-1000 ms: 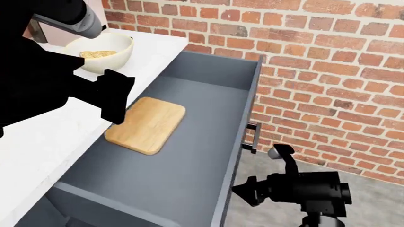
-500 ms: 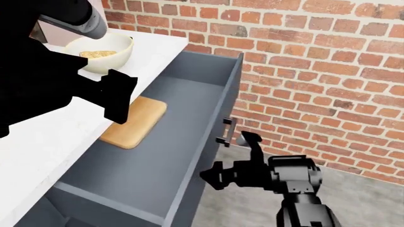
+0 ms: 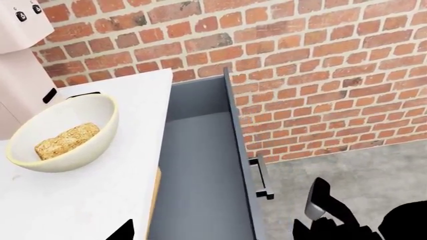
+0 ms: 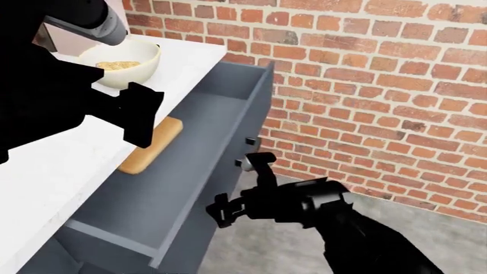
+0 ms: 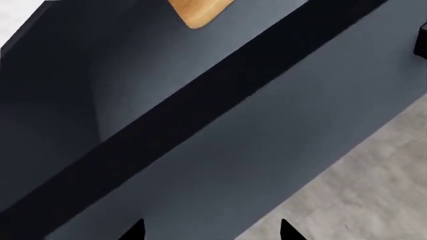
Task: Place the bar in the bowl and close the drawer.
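The tan grainy bar (image 3: 67, 141) lies inside the cream-white bowl (image 3: 83, 157) on the white counter; both also show in the head view, the bar (image 4: 118, 65) in the bowl (image 4: 136, 77). The blue-grey drawer (image 4: 194, 171) is partly open. My right gripper (image 4: 239, 191) is open and empty, with its fingers spread against the drawer's flat front (image 5: 267, 140), near the black handle (image 4: 248, 142). In its wrist view the right gripper (image 5: 212, 232) sits right at that front. My left gripper (image 4: 141, 117) is open and empty, held above the counter edge and the drawer (image 3: 200, 170).
A light-wood cutting board (image 4: 152, 145) lies in the drawer, partly under the white counter (image 4: 68, 165). A brick wall (image 4: 380, 85) stands behind, with grey floor (image 4: 449, 228) below. A pinkish-white appliance (image 3: 20, 55) stands behind the bowl.
The drawer has slid in toward the counter, with my right gripper moving left along with its front. More of the cutting board is hidden under the counter. The left arm has not moved.
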Robot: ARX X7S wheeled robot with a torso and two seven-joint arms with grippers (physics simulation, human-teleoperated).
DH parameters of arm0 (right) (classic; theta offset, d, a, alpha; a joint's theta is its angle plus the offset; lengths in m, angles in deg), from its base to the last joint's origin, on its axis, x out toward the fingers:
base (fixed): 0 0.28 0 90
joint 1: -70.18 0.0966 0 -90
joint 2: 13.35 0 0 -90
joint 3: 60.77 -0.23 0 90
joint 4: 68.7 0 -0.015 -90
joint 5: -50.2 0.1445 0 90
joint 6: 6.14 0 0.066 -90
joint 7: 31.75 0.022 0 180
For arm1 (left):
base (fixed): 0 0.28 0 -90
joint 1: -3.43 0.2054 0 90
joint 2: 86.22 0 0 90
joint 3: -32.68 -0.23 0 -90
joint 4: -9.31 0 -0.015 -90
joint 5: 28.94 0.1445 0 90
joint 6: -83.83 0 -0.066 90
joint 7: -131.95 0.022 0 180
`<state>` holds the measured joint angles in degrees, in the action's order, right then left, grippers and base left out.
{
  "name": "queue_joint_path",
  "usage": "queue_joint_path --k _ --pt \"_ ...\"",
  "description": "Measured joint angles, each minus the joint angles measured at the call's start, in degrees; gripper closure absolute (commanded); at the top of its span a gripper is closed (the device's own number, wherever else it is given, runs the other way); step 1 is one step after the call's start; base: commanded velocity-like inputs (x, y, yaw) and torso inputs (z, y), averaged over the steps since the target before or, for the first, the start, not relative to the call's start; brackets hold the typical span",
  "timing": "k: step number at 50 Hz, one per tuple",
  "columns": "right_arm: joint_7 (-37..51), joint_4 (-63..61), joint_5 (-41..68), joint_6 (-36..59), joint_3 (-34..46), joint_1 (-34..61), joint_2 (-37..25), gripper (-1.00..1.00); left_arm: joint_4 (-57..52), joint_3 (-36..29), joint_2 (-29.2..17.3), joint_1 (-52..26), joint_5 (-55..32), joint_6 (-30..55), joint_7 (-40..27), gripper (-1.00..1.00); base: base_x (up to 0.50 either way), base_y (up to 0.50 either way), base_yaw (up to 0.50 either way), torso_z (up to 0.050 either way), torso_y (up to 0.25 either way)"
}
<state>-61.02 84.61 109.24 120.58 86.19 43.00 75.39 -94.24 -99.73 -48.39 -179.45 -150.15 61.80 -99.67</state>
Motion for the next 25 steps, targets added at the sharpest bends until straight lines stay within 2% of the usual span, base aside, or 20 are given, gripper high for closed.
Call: queue_joint_path --k 6,11,20,25 --pt "5.1 -0.5 15.2 -4.4 14.5 2.1 0.0 -1.00 0.1 0.0 -0.2 0.1 0.5 0.0 0.5 -1.00 0.00 0.00 0.00 0.000 0.000" --pt "7.9 -1.1 23.6 -6.8 22.3 3.2 0.1 -1.00 0.1 0.0 -0.4 0.2 0.8 0.0 0.8 -1.00 0.00 0.00 0.00 0.000 0.000" --pt "7.8 -0.5 31.9 -7.2 29.3 4.7 0.2 -1.00 -0.1 -0.1 -0.7 0.4 0.9 -0.3 0.9 -1.00 0.00 0.00 0.00 0.000 0.000" --pt "9.4 -8.1 35.8 -6.4 29.9 5.0 -4.7 -1.00 -0.3 -0.2 -0.8 0.4 0.8 -0.5 0.8 -1.00 0.00 0.00 0.00 0.000 0.000"
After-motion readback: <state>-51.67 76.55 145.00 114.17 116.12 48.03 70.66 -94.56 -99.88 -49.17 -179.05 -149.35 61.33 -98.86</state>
